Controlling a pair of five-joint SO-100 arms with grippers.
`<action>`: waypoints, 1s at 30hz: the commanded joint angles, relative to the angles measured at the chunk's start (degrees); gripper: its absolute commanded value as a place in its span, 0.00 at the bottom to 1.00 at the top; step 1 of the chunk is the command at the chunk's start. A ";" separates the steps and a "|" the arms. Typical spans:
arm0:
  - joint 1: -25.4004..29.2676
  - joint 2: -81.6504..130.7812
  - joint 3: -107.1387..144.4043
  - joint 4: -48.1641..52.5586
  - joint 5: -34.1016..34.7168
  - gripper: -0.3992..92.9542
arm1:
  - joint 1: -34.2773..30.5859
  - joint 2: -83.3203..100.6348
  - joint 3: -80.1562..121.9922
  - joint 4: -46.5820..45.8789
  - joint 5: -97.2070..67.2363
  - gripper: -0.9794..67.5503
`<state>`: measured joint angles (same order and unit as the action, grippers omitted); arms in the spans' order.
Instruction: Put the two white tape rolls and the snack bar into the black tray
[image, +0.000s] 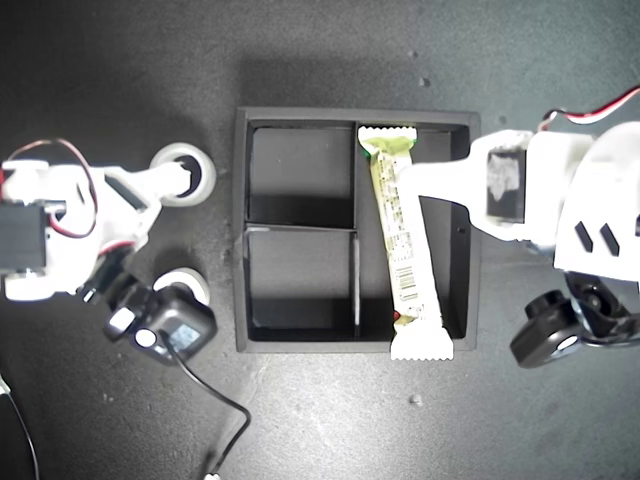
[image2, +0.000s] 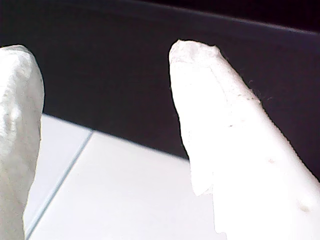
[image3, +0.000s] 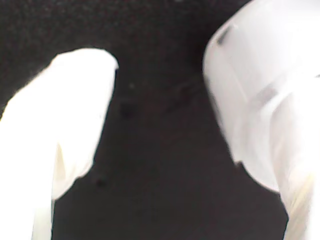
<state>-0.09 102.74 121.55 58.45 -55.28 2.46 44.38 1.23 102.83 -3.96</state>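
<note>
The black tray (image: 240, 230) sits mid-table. The snack bar (image: 405, 260) lies lengthwise in its long compartment on the exterior view's right, its near crimped end resting over the tray's front wall. My first gripper (image: 396, 185) hovers over the bar's far half, open; its white fingers (image2: 225, 130) stand apart above the pale wrapper (image2: 125, 200). One white tape roll (image: 170, 157) lies on the table at the exterior view's left, with my second gripper (image: 186, 180) open at it, one finger reaching into its hole. The roll (image3: 265, 100) looks blurred beside a finger (image3: 65, 130). Another tape roll (image: 190, 283) is half hidden.
A black wrist module (image: 180, 330) with a cable (image: 232, 420) covers part of the nearer roll. The other arm's black motor end (image: 545, 340) hangs beside the tray on the exterior view's right. Both small tray compartments (image: 300, 165) hold nothing.
</note>
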 joint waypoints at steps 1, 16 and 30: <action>-0.70 -2.29 -3.60 -0.53 0.35 0.27 | 1.67 0.79 -0.35 0.26 -3.96 0.24; -4.13 -8.79 -10.99 -0.44 0.79 0.08 | 9.49 0.70 7.65 -1.58 -4.13 0.24; -5.71 -1.05 -18.90 10.11 6.15 0.07 | 9.40 0.70 17.23 -6.06 -4.31 0.24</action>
<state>-5.10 99.32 105.73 67.94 -49.83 12.30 44.38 18.19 97.65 -3.96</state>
